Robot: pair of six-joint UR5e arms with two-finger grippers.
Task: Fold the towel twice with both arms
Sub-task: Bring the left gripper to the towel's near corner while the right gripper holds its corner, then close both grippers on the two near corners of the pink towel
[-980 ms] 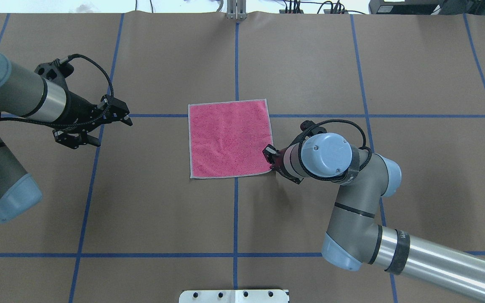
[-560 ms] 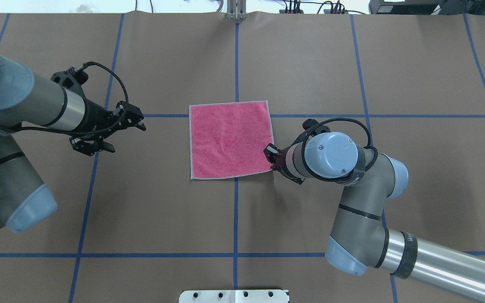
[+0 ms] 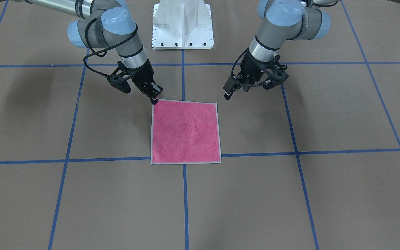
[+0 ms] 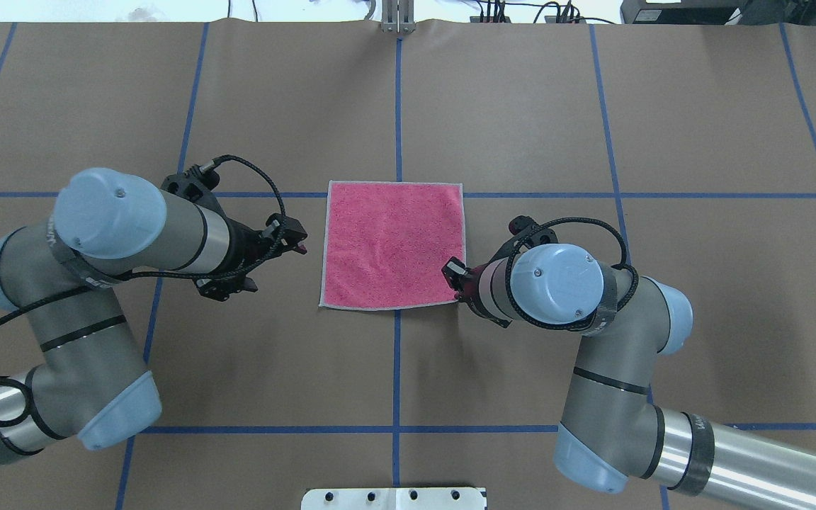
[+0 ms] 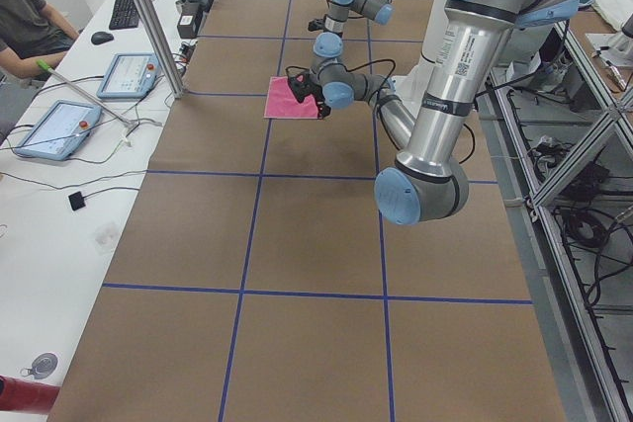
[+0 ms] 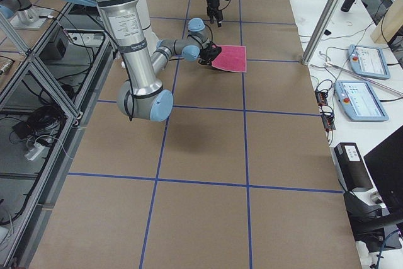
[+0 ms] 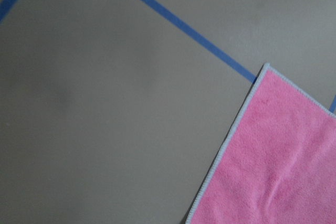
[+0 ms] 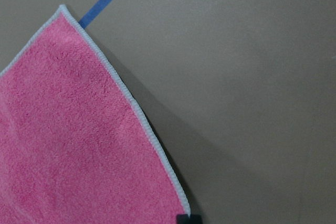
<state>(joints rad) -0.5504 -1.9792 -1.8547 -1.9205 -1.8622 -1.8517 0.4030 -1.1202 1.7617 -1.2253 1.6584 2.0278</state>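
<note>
Towel [image 4: 394,244] lies flat, pink side up, at centre of desk [image 4: 521,106]. Vs. a sec ago it has turned a bit and now sits squarer to the tape lines [image 4: 397,106]. Right gripper [image 4: 455,273] seems clamped on its near right corner. Left gripper [image 4: 277,268], jaws apart, has come in beside the left edge, not touching yet. I judge the 1st fold is abt. to start.
</note>
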